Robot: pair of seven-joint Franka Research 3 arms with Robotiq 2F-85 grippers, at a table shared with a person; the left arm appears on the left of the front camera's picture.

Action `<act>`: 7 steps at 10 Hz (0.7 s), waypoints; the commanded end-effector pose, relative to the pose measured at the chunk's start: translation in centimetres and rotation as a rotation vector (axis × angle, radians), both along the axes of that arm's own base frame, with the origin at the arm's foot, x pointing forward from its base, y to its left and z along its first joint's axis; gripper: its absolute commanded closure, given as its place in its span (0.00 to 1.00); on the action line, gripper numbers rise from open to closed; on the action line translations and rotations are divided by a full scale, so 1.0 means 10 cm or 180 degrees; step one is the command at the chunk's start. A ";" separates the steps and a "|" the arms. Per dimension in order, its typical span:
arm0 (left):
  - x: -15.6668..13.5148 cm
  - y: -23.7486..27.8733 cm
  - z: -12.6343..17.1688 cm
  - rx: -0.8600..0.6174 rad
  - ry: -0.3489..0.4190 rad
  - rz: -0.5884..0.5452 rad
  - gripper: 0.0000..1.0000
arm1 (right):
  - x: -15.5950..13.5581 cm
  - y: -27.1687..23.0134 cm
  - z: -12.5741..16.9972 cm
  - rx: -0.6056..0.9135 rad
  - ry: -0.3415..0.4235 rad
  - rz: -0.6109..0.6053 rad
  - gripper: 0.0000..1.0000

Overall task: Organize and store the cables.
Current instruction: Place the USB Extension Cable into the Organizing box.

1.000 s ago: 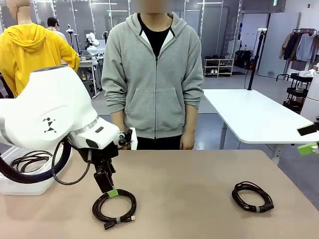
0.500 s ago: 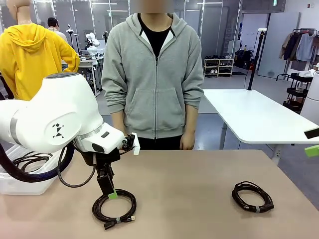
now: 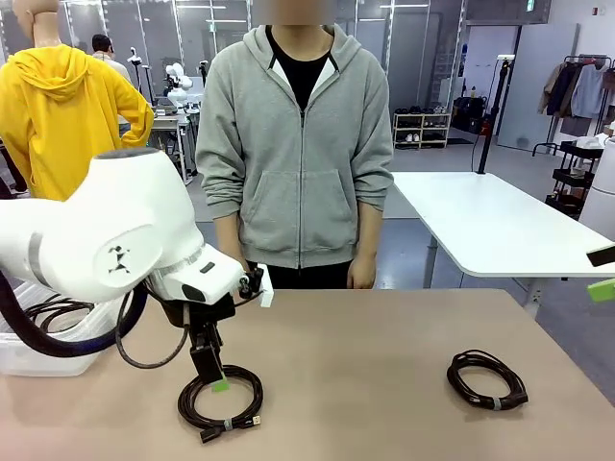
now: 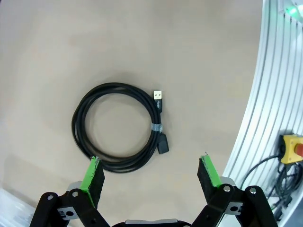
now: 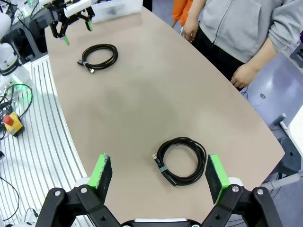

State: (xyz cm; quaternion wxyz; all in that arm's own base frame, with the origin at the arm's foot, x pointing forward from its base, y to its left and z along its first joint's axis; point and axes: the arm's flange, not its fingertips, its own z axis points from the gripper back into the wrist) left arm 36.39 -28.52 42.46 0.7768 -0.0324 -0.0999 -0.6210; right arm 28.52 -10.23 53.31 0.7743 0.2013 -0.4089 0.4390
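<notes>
Two cables lie on the tan table, each a black coil tied with a small pale band. The left cable rests near the front edge. My left gripper hangs well above it, pointing down, open; its green-padded fingers are clear of the coil. The right cable lies at the right. My right gripper hovers high up, off to the right of it, open and holding nothing.
A clear plastic bin with a black coiled cord inside stands at the table's left end. A person in a grey hoodie stands at the far edge, a hand hanging by the table. A white table stands behind.
My left arm has swung slightly and lowered its gripper closer to the left cable. Both grippers stay open. The cables have not moved.
</notes>
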 end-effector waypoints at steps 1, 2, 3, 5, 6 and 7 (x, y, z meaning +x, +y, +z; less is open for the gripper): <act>0.03 -0.10 -0.26 -0.0263 -0.0066 -0.0152 0.00 | -0.01 0.01 0.01 -0.0007 -0.0021 -0.0008 0.00; 0.04 -0.12 -0.42 0.0000 -0.0035 -0.0017 0.00 | -0.01 0.01 0.01 -0.0007 -0.0021 -0.0008 0.00; 0.05 -0.15 -0.57 0.0014 0.0067 -0.0048 0.00 | -0.01 0.01 0.01 -0.0007 -0.0021 -0.0008 0.00; 0.07 -0.19 -0.79 0.0117 0.0119 -0.0022 0.00 | -0.01 0.01 0.01 -0.0007 -0.0021 -0.0008 0.00; 0.06 -0.20 -0.85 0.0199 0.0137 -0.0003 0.00 | -0.01 0.01 0.01 -0.0007 -0.0021 -0.0008 0.00; 0.06 -0.20 -0.92 0.0224 0.0176 0.0064 0.00 | -0.01 0.01 0.01 -0.0007 -0.0021 -0.0008 0.00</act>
